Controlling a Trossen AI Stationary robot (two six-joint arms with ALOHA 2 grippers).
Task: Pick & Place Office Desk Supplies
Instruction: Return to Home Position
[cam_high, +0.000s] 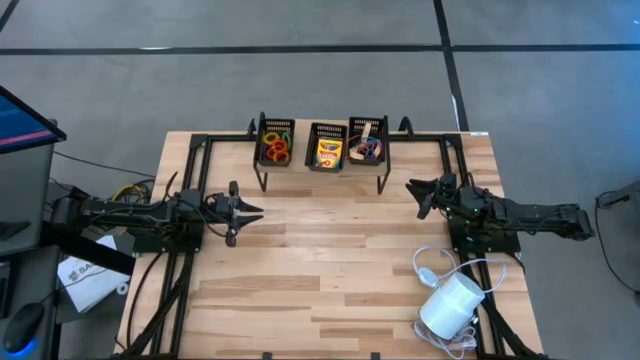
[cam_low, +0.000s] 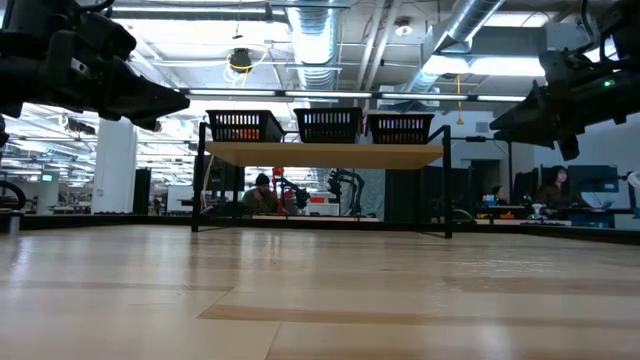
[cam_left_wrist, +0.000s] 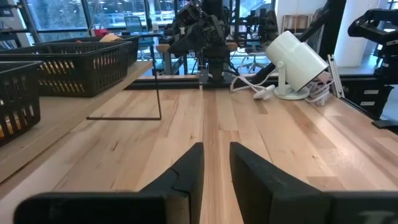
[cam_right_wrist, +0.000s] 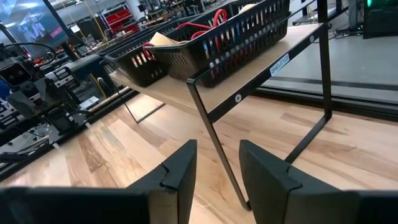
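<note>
The left jaws stand a narrow gap apart and hold nothing. They hang above bare boards at the tip of the left arm (cam_high: 150, 215), which reaches in from the left side of the light wooden plank bench (cam_high: 320, 280) and points toward its middle. The right jaws are parted a little wider and are also empty. They sit at the tip of the right arm (cam_high: 530, 215), raised above the bench on its right side and pointing toward the shelf's right-hand legs. Between the two arms, along the far edge, stands a pale wooden shelf on thin black metal legs (cam_low: 320, 155). Three black mesh rectangular trays sit side by side on it: the left tray (cam_low: 243, 126), the middle tray (cam_low: 329, 125) and the right tray (cam_low: 400, 128). The left tray holds orange, red and yellow elastic loops (cam_high: 276, 151). The middle tray holds a yellow-and-green crayon box (cam_high: 329, 153). The right tray holds pale wooden pieces and tangled purple and red cords. A white cylinder with a white cord (cam_high: 452, 303) lies on the bench beside the right arm's base, toward the near right corner, well apart from the shelf.
</note>
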